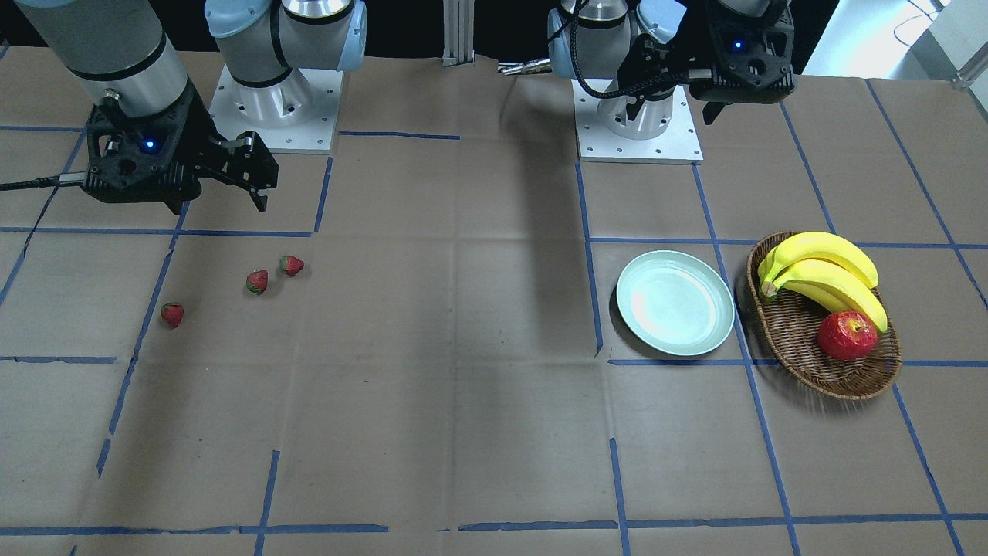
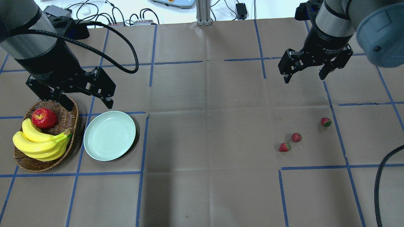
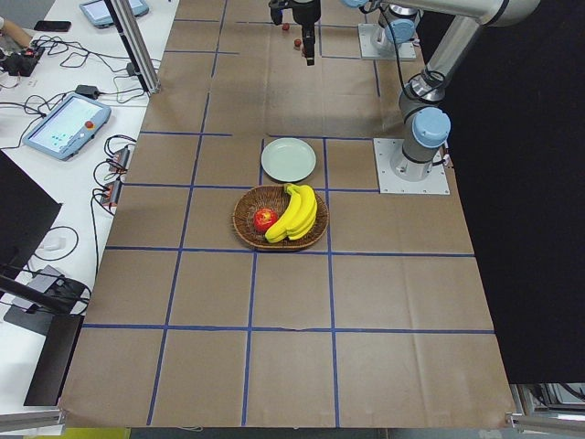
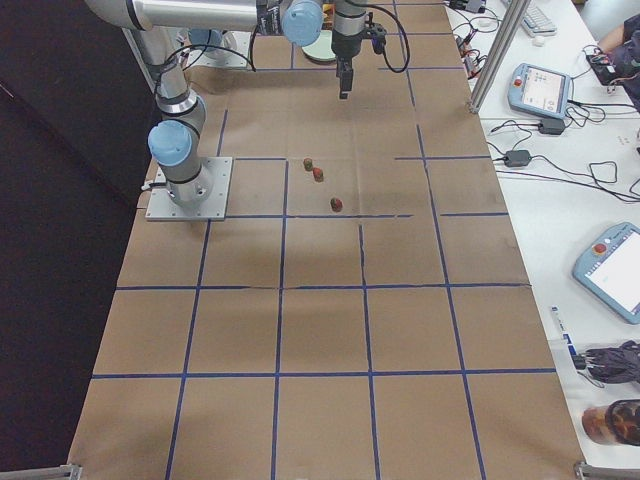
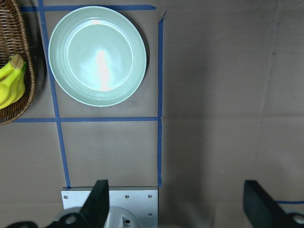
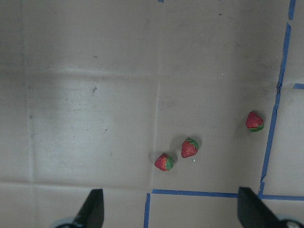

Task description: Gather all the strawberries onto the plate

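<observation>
Three strawberries (image 2: pixel 326 122) (image 2: pixel 296 137) (image 2: pixel 284 147) lie loose on the brown table on my right side. They also show in the front view (image 1: pixel 172 314) (image 1: pixel 257 281) (image 1: pixel 291 266) and in the right wrist view (image 6: pixel 255 121) (image 6: pixel 190 147) (image 6: pixel 164 162). The mint-green plate (image 2: pixel 109 136) (image 1: pixel 675 313) (image 5: pixel 97 54) lies empty on my left side. My right gripper (image 2: pixel 303 78) (image 1: pixel 218 207) is open and empty, held above the table near the berries. My left gripper (image 2: pixel 86 102) is open and empty, held above the far rim of the plate and the basket.
An oval wicker basket (image 2: pixel 28 164) beside the plate holds a bunch of bananas (image 2: pixel 41 143) and a red apple (image 2: pixel 44 118). Blue tape lines cross the table. The two arm bases (image 1: pixel 639 139) (image 1: pixel 274 116) stand at the robot's edge.
</observation>
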Robot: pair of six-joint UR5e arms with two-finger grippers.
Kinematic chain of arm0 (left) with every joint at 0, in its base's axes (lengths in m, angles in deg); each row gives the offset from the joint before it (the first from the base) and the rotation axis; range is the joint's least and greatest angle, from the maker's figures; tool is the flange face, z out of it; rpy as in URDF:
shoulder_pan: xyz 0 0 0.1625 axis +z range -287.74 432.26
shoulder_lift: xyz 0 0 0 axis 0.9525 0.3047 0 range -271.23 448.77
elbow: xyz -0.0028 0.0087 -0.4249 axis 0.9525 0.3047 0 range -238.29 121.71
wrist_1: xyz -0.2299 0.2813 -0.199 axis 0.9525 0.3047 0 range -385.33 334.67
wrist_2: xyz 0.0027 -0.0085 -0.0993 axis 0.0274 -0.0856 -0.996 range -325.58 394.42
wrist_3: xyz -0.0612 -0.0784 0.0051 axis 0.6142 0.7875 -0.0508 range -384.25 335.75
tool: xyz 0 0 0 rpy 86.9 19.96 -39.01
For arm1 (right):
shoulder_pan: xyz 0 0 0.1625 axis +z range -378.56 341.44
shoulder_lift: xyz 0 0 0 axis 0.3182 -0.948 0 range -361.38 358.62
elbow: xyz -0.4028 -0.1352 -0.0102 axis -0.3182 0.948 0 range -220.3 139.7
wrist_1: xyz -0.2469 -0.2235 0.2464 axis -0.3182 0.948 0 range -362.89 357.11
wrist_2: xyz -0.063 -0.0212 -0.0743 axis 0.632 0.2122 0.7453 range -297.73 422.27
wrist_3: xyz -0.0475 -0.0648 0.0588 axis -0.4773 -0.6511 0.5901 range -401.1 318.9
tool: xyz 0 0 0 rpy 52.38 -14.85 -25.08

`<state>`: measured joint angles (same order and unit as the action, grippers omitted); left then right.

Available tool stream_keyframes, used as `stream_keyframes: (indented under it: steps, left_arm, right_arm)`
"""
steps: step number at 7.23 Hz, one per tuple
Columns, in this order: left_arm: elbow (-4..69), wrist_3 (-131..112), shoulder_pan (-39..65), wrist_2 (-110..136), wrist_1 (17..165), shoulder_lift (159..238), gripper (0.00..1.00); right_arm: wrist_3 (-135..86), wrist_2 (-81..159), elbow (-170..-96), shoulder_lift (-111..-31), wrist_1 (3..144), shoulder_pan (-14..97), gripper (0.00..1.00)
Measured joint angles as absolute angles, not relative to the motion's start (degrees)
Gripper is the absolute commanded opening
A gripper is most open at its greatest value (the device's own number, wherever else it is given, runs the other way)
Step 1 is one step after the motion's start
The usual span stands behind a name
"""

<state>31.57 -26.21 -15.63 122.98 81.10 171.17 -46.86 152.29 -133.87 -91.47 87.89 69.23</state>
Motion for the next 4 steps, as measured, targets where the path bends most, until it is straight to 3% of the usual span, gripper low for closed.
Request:
stream_keyframes:
  steps: [2,4]
  left_arm:
    - [31.61,-26.27,-15.63,123.18,81.13,171.34,1.00]
    - [31.62,-26.50,-15.63,123.22,81.18,171.33,1.00]
  right_arm:
    - [-47.56,152.34,-136.92,-93.36,87.35,66.96,1.00]
    - [-47.38,152.10,-144.84,-98.53,89.92,65.47,1.00]
